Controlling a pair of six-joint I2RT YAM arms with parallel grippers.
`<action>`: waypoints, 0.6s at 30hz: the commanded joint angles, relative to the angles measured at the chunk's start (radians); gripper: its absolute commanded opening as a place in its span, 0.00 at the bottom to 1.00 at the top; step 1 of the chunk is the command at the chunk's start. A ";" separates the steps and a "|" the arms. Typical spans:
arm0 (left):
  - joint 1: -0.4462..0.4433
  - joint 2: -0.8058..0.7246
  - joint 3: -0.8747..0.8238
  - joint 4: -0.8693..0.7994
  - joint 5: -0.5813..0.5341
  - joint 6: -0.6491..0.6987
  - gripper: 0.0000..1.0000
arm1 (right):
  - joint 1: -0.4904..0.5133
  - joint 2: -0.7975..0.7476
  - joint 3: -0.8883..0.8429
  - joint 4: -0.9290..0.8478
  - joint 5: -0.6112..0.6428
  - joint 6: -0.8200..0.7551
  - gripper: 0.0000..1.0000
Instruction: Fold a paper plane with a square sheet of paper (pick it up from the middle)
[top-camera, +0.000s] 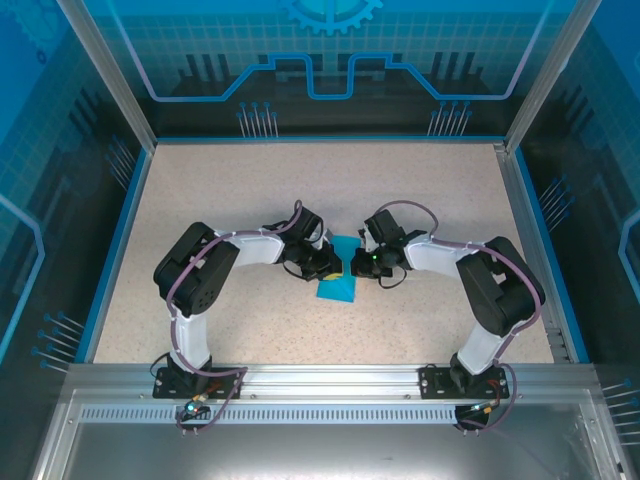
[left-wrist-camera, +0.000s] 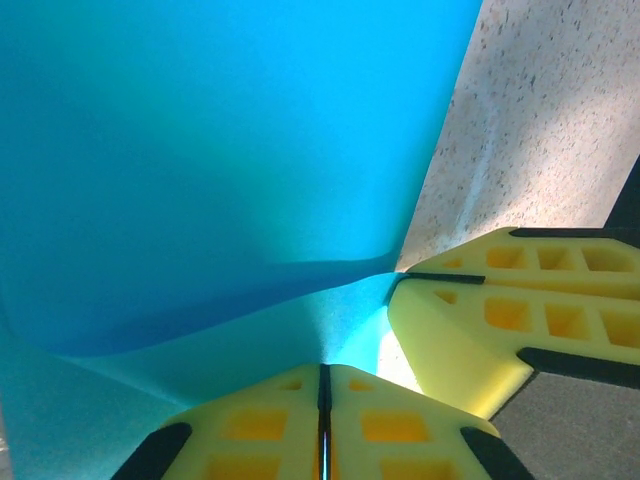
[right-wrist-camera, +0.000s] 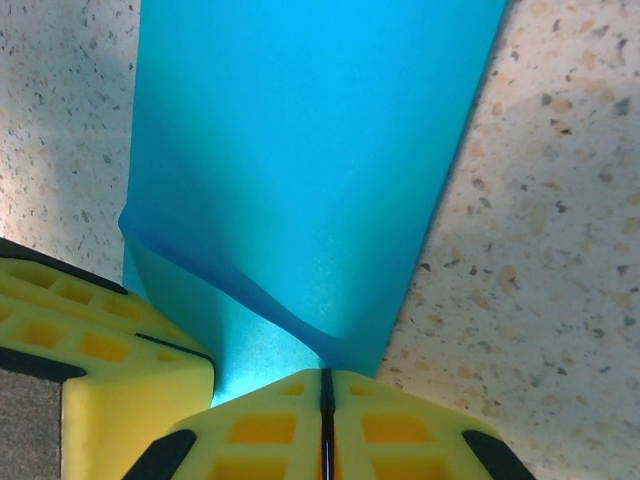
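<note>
1. Top external view: square sheet of paper (top-camera: 336, 288), partly folded, lies mid-table (top-camera: 250, 190), its long axis running near-to-far between the arms.
2. Holder: left gripper (top-camera: 322, 265), jaws together, clamped on the paper's left side.
3. Holder: right gripper (top-camera: 365, 262), jaws together, clamped on its right side; both equally near.
</note>
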 joint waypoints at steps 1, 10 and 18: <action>-0.007 0.006 0.028 -0.029 0.019 0.027 0.11 | -0.004 0.022 0.021 -0.005 -0.006 -0.012 0.09; -0.008 0.016 0.034 -0.037 0.016 0.032 0.10 | -0.004 0.031 0.024 -0.007 -0.001 -0.012 0.09; -0.009 0.029 0.038 -0.047 0.010 0.035 0.10 | -0.005 0.041 0.027 -0.007 0.002 -0.012 0.09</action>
